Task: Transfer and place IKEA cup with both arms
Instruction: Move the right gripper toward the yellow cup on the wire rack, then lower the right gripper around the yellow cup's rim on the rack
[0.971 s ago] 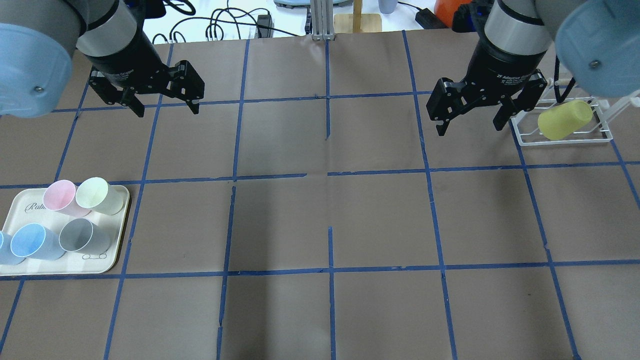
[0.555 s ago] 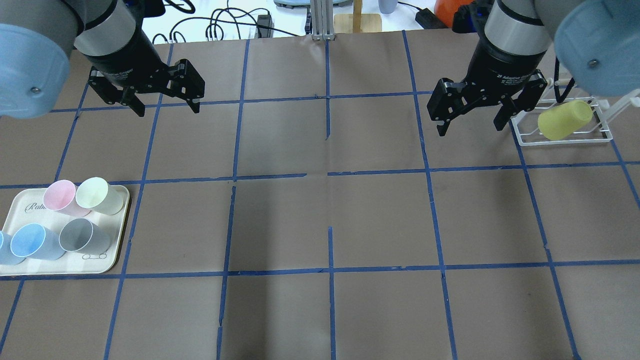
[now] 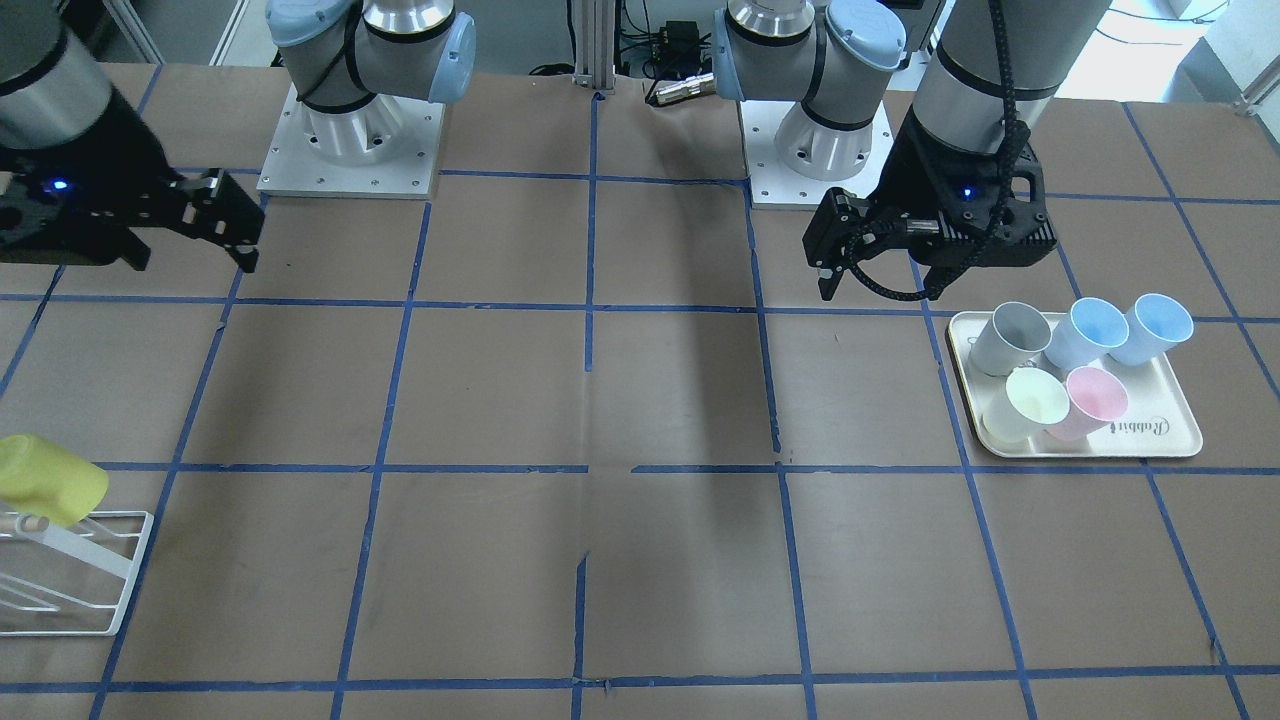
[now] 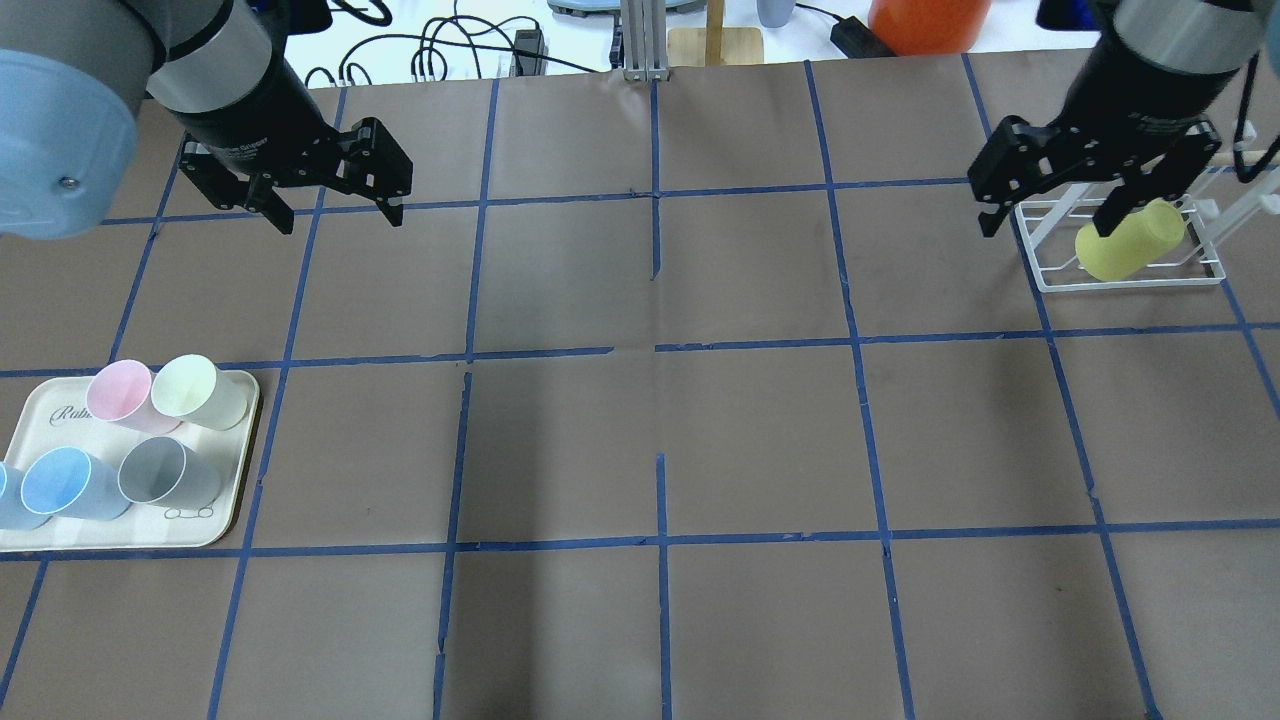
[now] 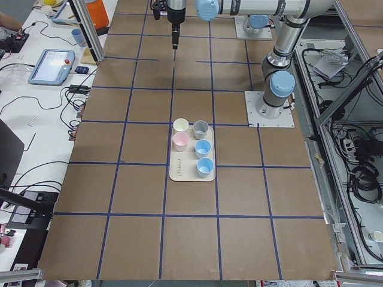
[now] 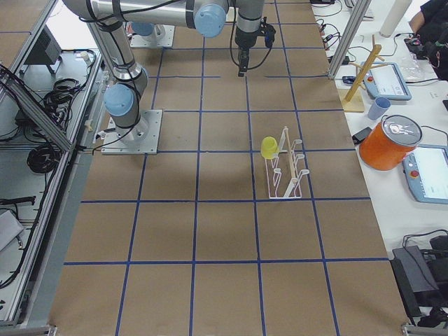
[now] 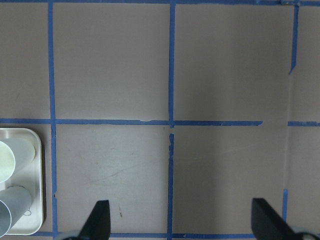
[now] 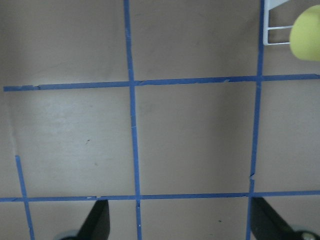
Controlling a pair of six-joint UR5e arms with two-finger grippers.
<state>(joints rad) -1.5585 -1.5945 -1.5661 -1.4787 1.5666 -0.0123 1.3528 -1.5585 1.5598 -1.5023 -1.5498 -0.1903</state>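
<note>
The yellow IKEA cup [image 4: 1135, 242] lies tilted on a peg of a white wire rack [image 4: 1125, 282] at the far right of the table. It also shows in the front view [image 3: 50, 480] and at the top right of the right wrist view [image 8: 306, 30]. My right gripper [image 4: 1043, 228] is open and empty, raised just left of the cup, with one finger [image 4: 1112, 215] over the rack. My left gripper [image 4: 340, 222] is open and empty above the far left of the table, away from the cup.
A cream tray [image 4: 125, 535] at the near left holds a pink cup [image 4: 120, 392], a pale cream-yellow cup [image 4: 195, 388], a grey cup [image 4: 160, 470] and blue cups [image 4: 60, 482]. An orange container [image 4: 925, 25] and cables lie beyond the table's far edge.
My right gripper has moved right and farther back, and now hangs at the rack beside the yellow cup. My left gripper has barely moved. Both stay open.
</note>
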